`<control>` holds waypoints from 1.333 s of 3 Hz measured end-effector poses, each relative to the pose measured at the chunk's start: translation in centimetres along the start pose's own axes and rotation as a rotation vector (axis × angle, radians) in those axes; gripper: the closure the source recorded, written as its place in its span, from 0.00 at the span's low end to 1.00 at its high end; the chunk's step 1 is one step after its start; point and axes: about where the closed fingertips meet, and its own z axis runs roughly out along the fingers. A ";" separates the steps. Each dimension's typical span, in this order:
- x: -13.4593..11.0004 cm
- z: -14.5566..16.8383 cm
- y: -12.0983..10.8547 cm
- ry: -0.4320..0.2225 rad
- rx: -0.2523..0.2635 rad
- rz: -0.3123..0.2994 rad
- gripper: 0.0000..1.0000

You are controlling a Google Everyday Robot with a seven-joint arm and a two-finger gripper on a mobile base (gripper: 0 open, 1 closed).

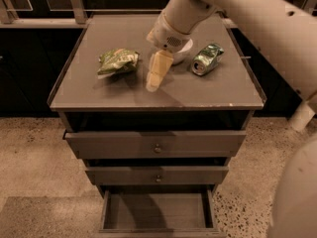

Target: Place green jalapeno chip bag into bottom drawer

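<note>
Noted end effector (pixel 151 85) empty, aperture not discernible, just beside green jalapeno chip bag (pixel 118 62) on bench (pixel 208 90); recommend centring over bag's crumpled middle before closing.

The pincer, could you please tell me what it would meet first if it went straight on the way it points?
Probably the bare cabinet top, just beside the green jalapeno chip bag. The pincer points down next to the bag, not over it, though depth is unclear.

Crumpled light-green foil chip bag (pixel 118 62), lying on cabinet top (pixel 208 90) — cream gripper (pixel 154 81) just beside it, lowest grey-brown wooden drawer (pixel 157 211) — pulled open
</note>
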 end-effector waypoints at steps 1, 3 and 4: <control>-3.2 3.4 -1.6 -0.043 -0.024 -0.061 0.00; -7.4 7.5 -2.5 -0.064 -0.031 -0.165 0.00; -6.0 10.3 -1.6 -0.027 -0.078 -0.159 0.00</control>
